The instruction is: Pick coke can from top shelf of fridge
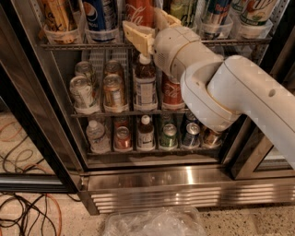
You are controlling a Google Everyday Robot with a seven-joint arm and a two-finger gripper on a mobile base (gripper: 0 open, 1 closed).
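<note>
The coke can (139,11), red with white script, stands on the top shelf (78,46) of the fridge (184,182), cut off by the frame's top edge. My gripper (150,28) is at the shelf's front rail, right in front of the can's lower part. Its tan fingers are spread open, one (134,36) to the can's lower left and one (166,19) to its right. They do not grip the can. The white arm comes in from the right and hides part of the middle shelf.
A blue Pepsi can (102,14) and an orange-brown can (57,14) stand left of the coke can; more cans to its right. Lower racks hold bottles (145,83) and cans. Dark door frame (27,101) at left. Cables (23,216) and a plastic bag (154,223) lie on the floor.
</note>
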